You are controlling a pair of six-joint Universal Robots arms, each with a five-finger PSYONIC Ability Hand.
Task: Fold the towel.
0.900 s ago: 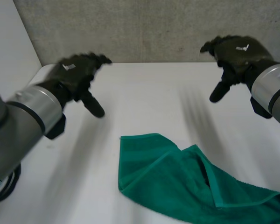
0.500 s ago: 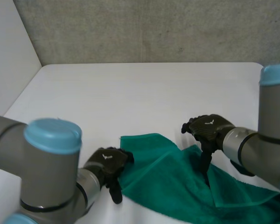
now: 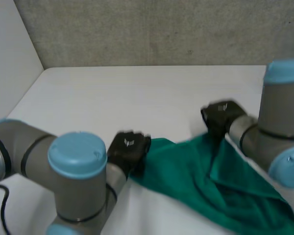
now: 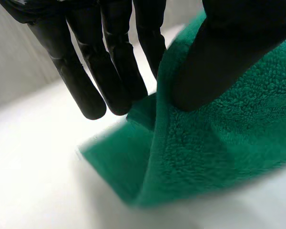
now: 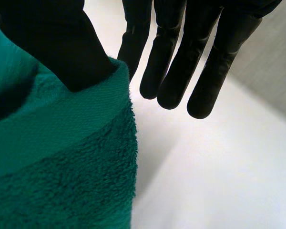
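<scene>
White table (image 3: 137, 93), grey wall behind it. Green towel (image 3: 196, 181) lies crumpled on the near right part of the table, and its far edge is lifted at two places, one per hand.

My left arm (image 3: 78, 166) is bent low over the near left side of the table, with the forearm pointing right toward the towel. My right arm (image 3: 279, 112) comes in from the right with its elbow high and the forearm reaching left.

Left hand (image 3: 129, 147) is on the towel's left corner. In the left wrist view the thumb (image 4: 219, 62) presses onto the top of the terry, the fingers (image 4: 114, 71) run straight down the other side, and the cloth edge stands up between them. I read that as a pinch on the towel. The corner (image 4: 133, 157) folds over just off the table.

Right hand (image 3: 219, 115) is at the towel's far right edge, where the cloth rises to meet it. In the right wrist view the thumb (image 5: 52, 43) sits on the hem band (image 5: 76, 114). The fingers (image 5: 200, 62) are straight and slightly spread, and the nearest one is tucked behind the hem. That is a pinch on the towel too, and the other fingertips hang over bare table.
</scene>
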